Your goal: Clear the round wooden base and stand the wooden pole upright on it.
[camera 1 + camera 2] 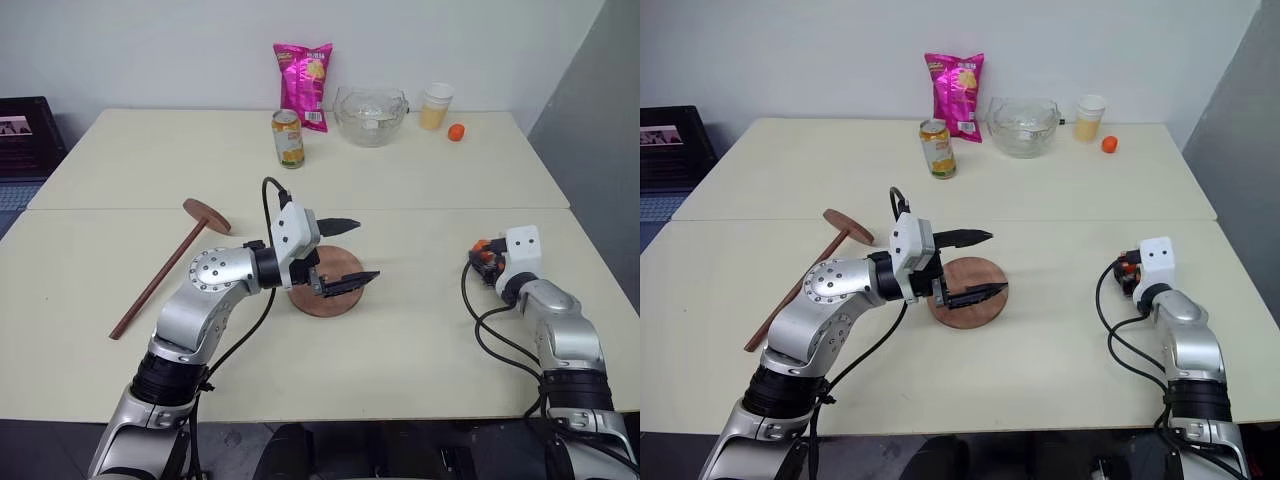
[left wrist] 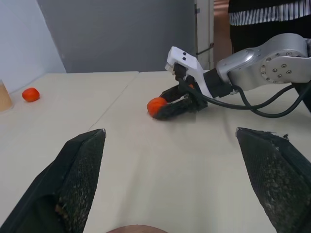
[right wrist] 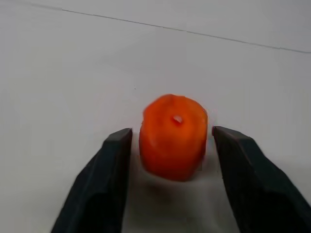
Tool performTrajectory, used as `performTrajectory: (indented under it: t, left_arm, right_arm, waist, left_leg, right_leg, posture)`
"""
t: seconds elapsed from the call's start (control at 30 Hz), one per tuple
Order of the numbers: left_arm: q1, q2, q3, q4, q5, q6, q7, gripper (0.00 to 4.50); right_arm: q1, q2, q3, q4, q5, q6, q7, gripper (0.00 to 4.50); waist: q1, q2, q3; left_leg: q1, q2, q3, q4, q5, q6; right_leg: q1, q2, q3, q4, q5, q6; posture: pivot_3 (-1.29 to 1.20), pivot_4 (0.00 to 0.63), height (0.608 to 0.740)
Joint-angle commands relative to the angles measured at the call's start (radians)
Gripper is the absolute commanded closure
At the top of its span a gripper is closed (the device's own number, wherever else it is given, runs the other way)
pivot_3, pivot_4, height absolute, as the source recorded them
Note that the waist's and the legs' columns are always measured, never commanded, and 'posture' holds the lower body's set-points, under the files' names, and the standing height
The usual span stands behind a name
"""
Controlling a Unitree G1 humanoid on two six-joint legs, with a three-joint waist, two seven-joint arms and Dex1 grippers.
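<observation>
Right wrist view: right gripper [image 3: 172, 145] stands parted around an orange fruit [image 3: 172, 136] resting on the table [image 1: 420, 330], fingers not touching it, so released, well apart from the base [image 1: 335, 285]. Base looks cleared. Left gripper [image 1: 350, 250] spread wide, empty, hovering over the base. Pole [image 1: 165, 270] lies flat near the table's left side, disc end up-table. Left to do: pick up pole, stand it on base.

No lettering can be read: the print on the pink snack bag [image 1: 304, 84] and the drink can [image 1: 287, 138], upper centre, is too small.
</observation>
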Motion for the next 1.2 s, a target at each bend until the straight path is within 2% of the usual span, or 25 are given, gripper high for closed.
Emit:
performTrajectory:
  t: [0.03,0.07,0.17,0.27,0.4,0.47,0.57,0.67,0.8,0.9,1.07,1.2]
  left_arm:
    - [0.007,0.003,0.072,-0.044,-0.054,0.039,0.035,0.0]
    - [0.016,0.005,0.093,-0.056,-0.065,0.055,0.053,0.0]
    - [0.052,0.036,0.146,-0.103,-0.09,0.126,0.1,0.0]
    - [0.085,0.133,0.161,-0.161,-0.065,0.259,0.144,0.0]
    - [0.124,0.239,0.248,-0.215,-0.088,0.311,0.142,0.0]
    - [0.118,0.277,0.304,-0.206,-0.088,0.338,0.164,0.0]
    - [0.102,0.392,0.353,-0.153,0.002,0.367,0.212,0.0]
    - [0.071,0.512,0.37,-0.05,0.008,0.412,0.158,0.0]
    - [0.055,0.668,0.311,0.072,0.04,0.418,0.031,0.0]
    - [-0.006,0.727,0.225,0.185,0.073,0.419,-0.047,0.0]
    - [-0.17,0.719,0.068,0.394,0.195,0.373,-0.103,0.0]
    - [-0.307,0.663,-0.033,0.57,0.263,0.384,-0.158,0.0]
  right_arm:
    - [-0.001,-0.017,-0.036,-0.101,0.019,-0.028,-0.009,0.77]
    - [0.002,-0.022,-0.037,-0.122,0.017,-0.038,-0.01,0.45]
    - [0.024,-0.058,-0.021,-0.196,-0.001,-0.082,0.014,0.07]
    - [0.04,-0.097,0.006,-0.266,0.02,-0.137,0.097,0.07]
    - [0.057,-0.147,0.043,-0.39,0.127,-0.171,0.282,0.07]
    - [0.063,-0.167,0.064,-0.443,0.19,-0.175,0.377,0.07]
    - [0.063,-0.208,0.13,-0.506,0.261,-0.139,0.507,0.07]
    - [0.041,-0.219,0.198,-0.542,0.309,-0.12,0.589,0.07]
    - [-0.003,-0.202,0.275,-0.556,0.341,-0.1,0.643,0.07]
    - [-0.035,-0.178,0.336,-0.557,0.344,-0.091,0.665,0.07]
    - [-0.056,-0.145,0.414,-0.551,0.324,-0.115,0.686,0.07]
    - [-0.061,-0.113,0.467,-0.54,0.29,-0.142,0.679,0.07]
  waist:
    - [-0.001,0.0,0.0]
    - [-0.001,0.0,0.0]
    - [-0.003,0.001,0.0]
    - [-0.002,0.0,0.0]
    - [-0.004,0.001,0.001]
    - [-0.003,0.0,0.001]
    - [-0.003,0.0,0.001]
    - [-0.002,0.0,0.001]
    - [-0.003,0.0,0.002]
    - [-0.003,-0.001,0.002]
    - [0.003,-0.001,0.002]
    - [0.001,-0.002,0.002]
  left_leg:
    - [0.0,0.0,0.0,0.0,0.0,0.0]
    - [0.0,0.0,0.0,0.0,0.0,0.0]
    - [0.0,0.0,0.0,0.0,0.0,0.0]
    - [0.0,0.0,-0.001,0.0,0.0,0.0]
    - [0.0,0.0,-0.001,0.0,0.0,0.0]
    - [0.0,0.001,-0.002,0.0,0.0,0.0]
    - [0.0,0.001,-0.004,0.0,0.0,0.0]
    - [0.0,0.001,-0.004,0.0,0.0,0.001]
    - [0.0,0.0,-0.004,-0.001,0.0,0.001]
    - [0.0,0.0,-0.004,-0.001,0.0,0.001]
    - [-0.001,0.0,-0.005,0.0,0.0,0.001]
    - [-0.002,0.0,-0.004,0.0,0.0,0.001]
  right_leg:
    - [0.0,0.0,0.0,0.0,0.0,0.0]
    - [0.0,0.0,0.0,0.0,0.0,0.0]
    - [0.0,0.0,0.0,0.0,0.0,0.0]
    - [0.0,0.0,-0.001,0.0,0.0,0.0]
    - [0.0,0.0,-0.001,0.0,0.0,0.0]
    - [0.0,0.001,-0.001,0.0,0.0,0.0]
    - [0.0,0.001,-0.003,0.0,0.0,0.0]
    - [0.0,0.001,-0.003,0.0,0.0,0.0]
    - [0.0,0.001,-0.003,-0.001,-0.001,0.0]
    - [-0.001,0.001,-0.004,-0.001,-0.001,0.0]
    - [-0.001,0.003,-0.005,0.0,-0.001,0.0]
    - [-0.001,0.004,-0.004,-0.001,-0.001,0.001]
  posture:
    - [0.0,0.15,0.74]
    - [0.0,0.15,0.74]
    - [0.0,0.15,0.74]
    - [0.0,0.15,0.74]
    - [0.0,0.15,0.74]
    - [0.0,0.15,0.74]
    - [0.0,0.15,0.74]
    - [0.0,0.15,0.74]
    - [0.0,0.15,0.74]
    - [0.0,0.15,0.74]
    - [0.0,0.15,0.74]
    - [0.0,0.15,0.74]
